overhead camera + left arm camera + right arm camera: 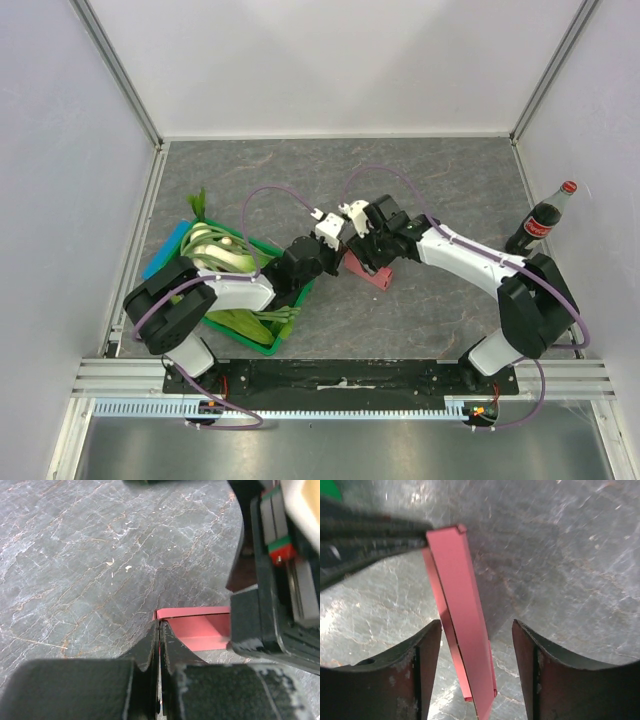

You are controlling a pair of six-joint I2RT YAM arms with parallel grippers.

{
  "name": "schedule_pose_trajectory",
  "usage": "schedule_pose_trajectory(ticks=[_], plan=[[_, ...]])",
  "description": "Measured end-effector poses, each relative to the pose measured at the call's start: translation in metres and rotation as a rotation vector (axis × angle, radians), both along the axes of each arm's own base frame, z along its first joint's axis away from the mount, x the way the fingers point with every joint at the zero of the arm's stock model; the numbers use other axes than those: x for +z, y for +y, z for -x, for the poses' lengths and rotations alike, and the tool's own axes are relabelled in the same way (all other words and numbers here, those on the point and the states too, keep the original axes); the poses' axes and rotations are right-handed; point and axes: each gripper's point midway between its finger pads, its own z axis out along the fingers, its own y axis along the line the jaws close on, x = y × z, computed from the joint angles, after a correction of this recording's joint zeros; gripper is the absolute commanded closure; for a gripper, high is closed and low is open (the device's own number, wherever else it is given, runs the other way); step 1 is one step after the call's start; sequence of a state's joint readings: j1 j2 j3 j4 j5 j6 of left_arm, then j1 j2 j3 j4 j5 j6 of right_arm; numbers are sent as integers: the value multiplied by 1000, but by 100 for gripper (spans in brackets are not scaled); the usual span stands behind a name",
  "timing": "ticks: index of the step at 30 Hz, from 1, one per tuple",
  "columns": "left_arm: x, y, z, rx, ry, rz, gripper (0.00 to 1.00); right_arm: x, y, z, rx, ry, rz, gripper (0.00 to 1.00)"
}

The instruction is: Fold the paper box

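Box [370,272] mid-table [450,180]. Left gripper [159,630] at its left corner, pinched onto the edge. Right gripper [476,630] over box, one finger each side, not touching. Crate [256,347] left of box, vegetables [225,255] in it. Bottle [541,220] upright far right, well apart.

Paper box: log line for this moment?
paper box: pink, edge pinched | left gripper: shut on paper box | right gripper: open, straddling box

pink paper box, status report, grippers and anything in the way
Left gripper shut on corner of small pink thin-card paper box. Right gripper open, jaws astride box. Green plastic crate of vegetables and dark cola bottle stand apart, nothing in the way.
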State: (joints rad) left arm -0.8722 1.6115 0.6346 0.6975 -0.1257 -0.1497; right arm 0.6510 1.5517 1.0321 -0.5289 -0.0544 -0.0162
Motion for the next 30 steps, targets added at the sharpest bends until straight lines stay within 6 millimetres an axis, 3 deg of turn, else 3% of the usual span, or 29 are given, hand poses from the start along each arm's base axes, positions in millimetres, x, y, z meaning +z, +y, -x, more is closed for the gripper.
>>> schedule_pose_trajectory(ticks=[2, 7, 13, 16, 17, 18, 22, 30], plan=[[0, 0, 1, 25, 5, -7, 98, 9, 5, -8, -42, -18, -30, 23], [0, 0, 2, 79, 5, -27, 98, 33, 3, -10, -148, -43, -90, 23], [0, 0, 2, 121, 23, -68, 98, 60, -27, 4, -296, -70, -84, 38], [0, 0, 2, 133, 27, -87, 98, 66, -42, 22, -343, -75, -101, 53], [0, 0, 2, 133, 29, -91, 98, 67, -45, 26, -349, -75, -102, 62], [0, 0, 2, 135, 30, -95, 98, 67, -49, 30, -356, -76, -102, 64], [0, 0, 3, 141, 33, -109, 98, 60, -53, 37, -368, -57, -94, 60], [0, 0, 3, 144, 37, -121, 98, 38, -56, 42, -364, -23, -63, 62]])
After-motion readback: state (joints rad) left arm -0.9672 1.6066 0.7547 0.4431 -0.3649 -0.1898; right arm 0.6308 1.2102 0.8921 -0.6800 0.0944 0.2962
